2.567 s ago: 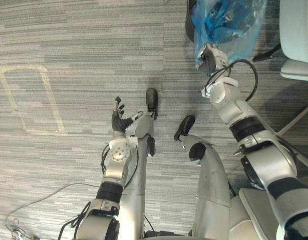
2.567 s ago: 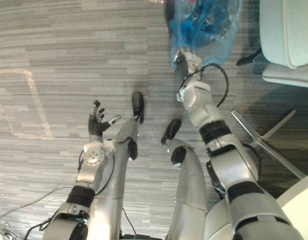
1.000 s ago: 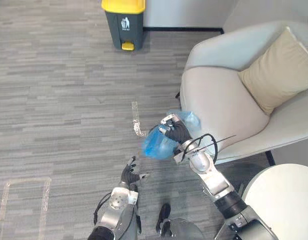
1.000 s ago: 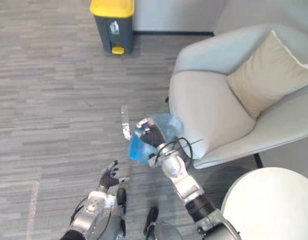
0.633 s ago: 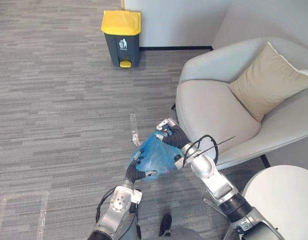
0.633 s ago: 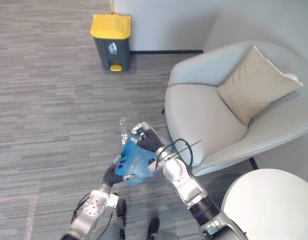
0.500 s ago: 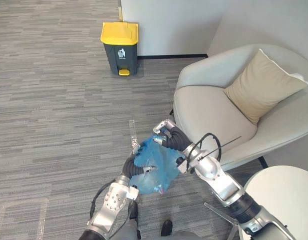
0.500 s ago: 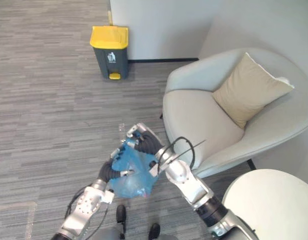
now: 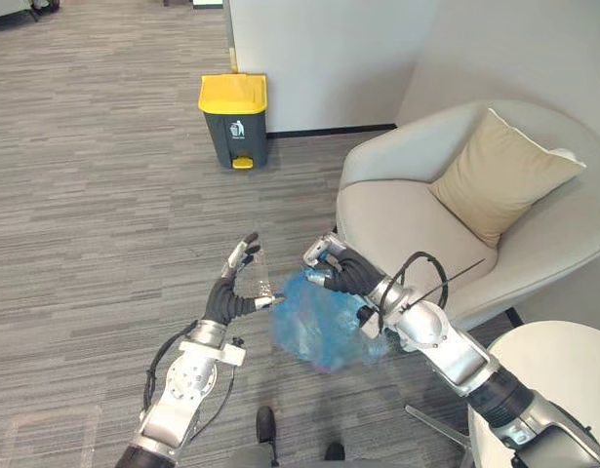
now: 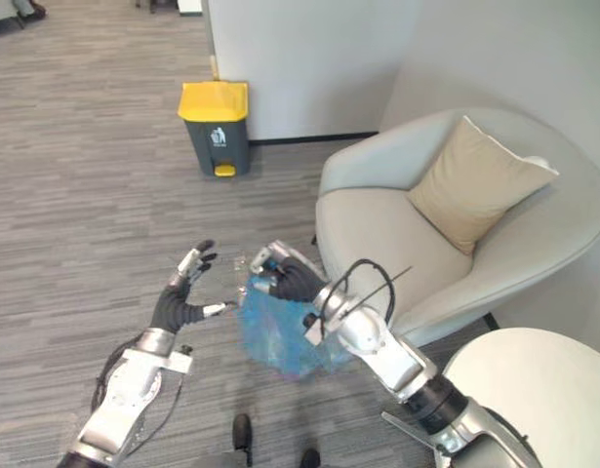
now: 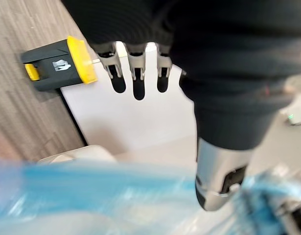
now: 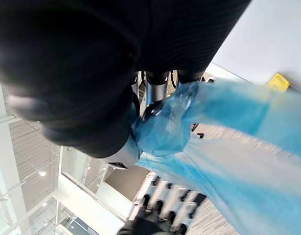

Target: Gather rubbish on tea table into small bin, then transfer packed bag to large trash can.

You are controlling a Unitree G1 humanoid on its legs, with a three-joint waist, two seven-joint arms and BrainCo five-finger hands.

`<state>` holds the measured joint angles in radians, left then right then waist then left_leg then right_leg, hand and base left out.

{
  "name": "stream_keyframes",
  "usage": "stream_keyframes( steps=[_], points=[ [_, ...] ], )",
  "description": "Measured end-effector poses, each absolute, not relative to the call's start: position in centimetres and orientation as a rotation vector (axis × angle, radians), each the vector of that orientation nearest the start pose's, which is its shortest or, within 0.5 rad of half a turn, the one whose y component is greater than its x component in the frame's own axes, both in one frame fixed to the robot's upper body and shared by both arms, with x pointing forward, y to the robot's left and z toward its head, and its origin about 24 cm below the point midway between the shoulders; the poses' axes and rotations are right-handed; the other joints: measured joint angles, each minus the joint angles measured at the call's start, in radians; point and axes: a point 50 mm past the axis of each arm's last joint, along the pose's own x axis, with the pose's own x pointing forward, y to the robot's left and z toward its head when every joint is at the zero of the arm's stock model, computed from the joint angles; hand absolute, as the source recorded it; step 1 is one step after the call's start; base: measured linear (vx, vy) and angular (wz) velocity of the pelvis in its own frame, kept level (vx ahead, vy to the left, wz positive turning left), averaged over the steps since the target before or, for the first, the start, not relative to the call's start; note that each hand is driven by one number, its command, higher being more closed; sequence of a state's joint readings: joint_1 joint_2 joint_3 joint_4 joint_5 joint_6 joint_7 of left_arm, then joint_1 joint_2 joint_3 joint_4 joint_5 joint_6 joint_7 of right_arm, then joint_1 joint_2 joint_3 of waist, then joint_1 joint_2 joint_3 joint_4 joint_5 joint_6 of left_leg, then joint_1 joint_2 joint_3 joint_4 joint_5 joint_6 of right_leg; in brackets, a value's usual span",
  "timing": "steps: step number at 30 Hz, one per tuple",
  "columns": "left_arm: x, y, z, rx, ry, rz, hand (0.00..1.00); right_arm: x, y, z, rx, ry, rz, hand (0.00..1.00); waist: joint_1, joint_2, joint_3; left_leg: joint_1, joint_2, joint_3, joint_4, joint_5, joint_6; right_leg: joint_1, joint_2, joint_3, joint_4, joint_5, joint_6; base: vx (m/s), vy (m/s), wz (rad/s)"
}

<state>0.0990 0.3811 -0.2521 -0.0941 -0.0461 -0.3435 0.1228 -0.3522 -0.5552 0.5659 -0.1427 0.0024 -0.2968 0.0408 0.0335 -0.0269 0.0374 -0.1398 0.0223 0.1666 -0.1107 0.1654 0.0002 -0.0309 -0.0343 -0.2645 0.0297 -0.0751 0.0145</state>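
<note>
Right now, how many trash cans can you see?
1. The yellow-lidded trash can stands against the white wall, left of the armchair. Others may be out of view.

You've got bright, even light across the carpet [image 9: 104,195], soft and coming from overhead. A faint shadow pools under the armchair [image 9: 407,224], along its front edge. The white wall [image 9: 319,58] glows. The blue bag [image 9: 324,322] catches a light sheen. From the wrists, your left hand [image 11: 134,68] and right hand [image 12: 157,83] read near-black against the brightness. Ceiling lights [image 12: 41,173] show as hot spots, and the bag is lit through.
</note>
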Motion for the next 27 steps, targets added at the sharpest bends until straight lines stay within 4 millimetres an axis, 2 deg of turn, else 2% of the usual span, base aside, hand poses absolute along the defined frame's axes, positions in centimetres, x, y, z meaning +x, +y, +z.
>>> stream_keyframes(
  steps=[8, 16, 20, 23, 27],
  points=[
    [22.2, 15.7, 6.5, 0.213, -0.28, -0.219, 0.0, 25.5, -8.4, 13.5, -0.521, -0.598, 0.718, 1.0, 0.0, 0.007, -0.017, 0.002, 0.001, -0.001, 0.0, 0.0, 0.0, 0.003, 0.002, 0.0, 0.001, 0.002, -0.002, 0.01, 0.0, 0.0],
    [22.3, 15.9, 6.7, 0.252, -0.279, -0.272, 0.0, 26.1, -8.3, 14.9, -0.534, -0.648, 0.708, 1.0, -0.002, 0.014, -0.024, 0.007, 0.001, -0.002, 0.0, 0.003, 0.003, 0.005, 0.001, 0.001, 0.001, 0.003, -0.002, 0.0, 0.0, 0.0],
    [22.4, 15.2, 6.6, 0.253, -0.28, -0.313, 0.0, 26.0, -8.2, 15.0, -0.532, -0.654, 0.71, 1.0, -0.002, 0.014, -0.024, 0.007, 0.0, 0.001, 0.0, 0.004, 0.004, 0.004, 0.0, 0.004, 0.001, 0.005, 0.0, 0.0, 0.001, -0.01],
    [22.2, 13.5, 6.0, 0.243, -0.262, -0.398, 0.0, 25.7, -7.6, 16.6, -0.511, -0.724, 0.726, 1.0, -0.002, 0.014, -0.024, 0.007, 0.001, 0.014, 0.0, 0.004, 0.004, -0.002, 0.0, 0.018, 0.0, 0.008, 0.003, 0.0, 0.006, -0.12],
    [22.5, 12.2, 5.2, 0.259, -0.242, -0.443, 0.0, 25.3, -6.8, 19.0, -0.482, -0.834, 0.748, 1.0, -0.009, 0.012, -0.026, 0.007, 0.001, 0.017, 0.0, 0.004, 0.004, -0.003, 0.0, 0.025, -0.003, 0.011, 0.004, 0.01, 0.011, -0.05]
  ],
)
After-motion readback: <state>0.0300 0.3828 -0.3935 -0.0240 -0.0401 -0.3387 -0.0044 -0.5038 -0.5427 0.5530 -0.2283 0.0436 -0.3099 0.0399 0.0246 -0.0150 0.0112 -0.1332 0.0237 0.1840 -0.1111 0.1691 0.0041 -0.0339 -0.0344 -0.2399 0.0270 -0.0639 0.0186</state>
